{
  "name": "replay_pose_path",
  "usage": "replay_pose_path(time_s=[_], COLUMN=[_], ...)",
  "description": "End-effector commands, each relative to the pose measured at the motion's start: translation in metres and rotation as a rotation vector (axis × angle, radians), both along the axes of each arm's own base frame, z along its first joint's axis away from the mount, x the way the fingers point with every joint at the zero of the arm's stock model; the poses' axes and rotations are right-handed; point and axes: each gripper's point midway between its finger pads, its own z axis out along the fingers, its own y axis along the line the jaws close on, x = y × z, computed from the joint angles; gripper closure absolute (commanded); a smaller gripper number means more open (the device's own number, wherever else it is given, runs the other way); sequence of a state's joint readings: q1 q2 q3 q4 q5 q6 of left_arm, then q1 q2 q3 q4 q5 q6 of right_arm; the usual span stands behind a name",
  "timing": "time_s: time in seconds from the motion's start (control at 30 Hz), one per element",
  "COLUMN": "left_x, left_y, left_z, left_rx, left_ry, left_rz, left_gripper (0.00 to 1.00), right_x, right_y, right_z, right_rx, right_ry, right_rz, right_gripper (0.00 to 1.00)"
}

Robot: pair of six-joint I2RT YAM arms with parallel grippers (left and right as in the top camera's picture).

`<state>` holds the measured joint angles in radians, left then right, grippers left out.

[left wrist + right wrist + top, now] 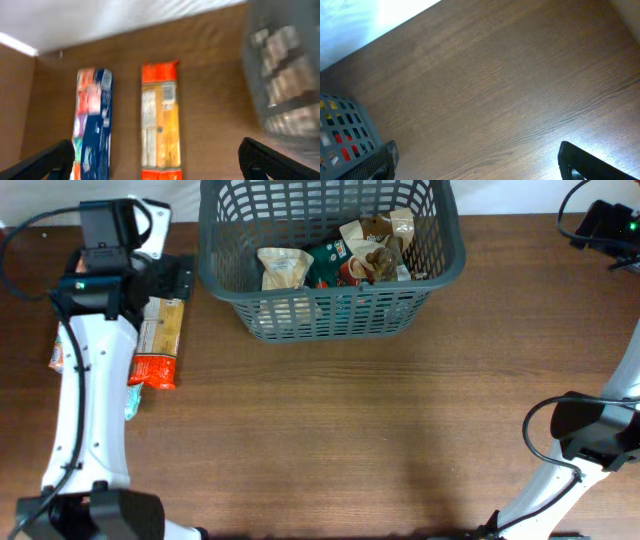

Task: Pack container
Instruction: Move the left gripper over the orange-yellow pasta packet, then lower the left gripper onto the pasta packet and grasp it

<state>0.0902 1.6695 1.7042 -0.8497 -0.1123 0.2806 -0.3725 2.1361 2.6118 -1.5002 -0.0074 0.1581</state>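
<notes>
Spread wide, empty, the left tool (157, 167) frames an orange packet (160, 125) and a blue packet (92, 120) the arm (90, 400) mostly hides overhead. Right tool (485, 165), likewise released, sees bench (510, 90) and a container (342, 125) corner. Overhead, that container at the far edge's middle holds several pouches (283, 268).

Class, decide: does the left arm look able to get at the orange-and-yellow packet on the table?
Probably yes: the left gripper hangs open above the orange-and-yellow packet, and nothing lies on it.
</notes>
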Motion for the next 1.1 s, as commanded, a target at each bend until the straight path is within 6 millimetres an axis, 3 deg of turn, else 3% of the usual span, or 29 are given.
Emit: replay_pose_path(time_s=[0.0,0.23,0.3,0.53,0.87,1.07], left_x=[-0.001,-0.011,-0.011,-0.01,-0.013,-0.014], left_y=[0.016,0.06,0.064,0.071,0.069,0.068], left_z=[-0.014,-0.032,-0.038,-0.066,-0.14,-0.167], left_rx=[-0.084,-0.16,-0.203,-0.284,-0.326,-0.341], left_ry=[0.035,0.074,0.082,0.138,0.338,0.403], left_rz=[0.045,0.126,0.123,0.122,0.124,0.132], left_gripper=[0.01,0.01,0.01,0.01,0.01,0.01], right_x=[-0.003,-0.003,-0.003,-0.003,-0.003,-0.003], right_y=[-0.001,-0.001,-0.001,-0.001,-0.001,-0.001], right_z=[0.007,0.007,0.007,0.007,0.007,0.007], right_rx=[-0.009,-0.009,-0.009,-0.009,-0.009,-0.009], right_ry=[-0.014,-0.014,-0.014,-0.014,-0.014,-0.014], right_rz=[-0.013,-0.012,-0.012,-0.012,-0.012,-0.012], right_gripper=[0.01,0.01,0.01,0.01,0.01,0.01])
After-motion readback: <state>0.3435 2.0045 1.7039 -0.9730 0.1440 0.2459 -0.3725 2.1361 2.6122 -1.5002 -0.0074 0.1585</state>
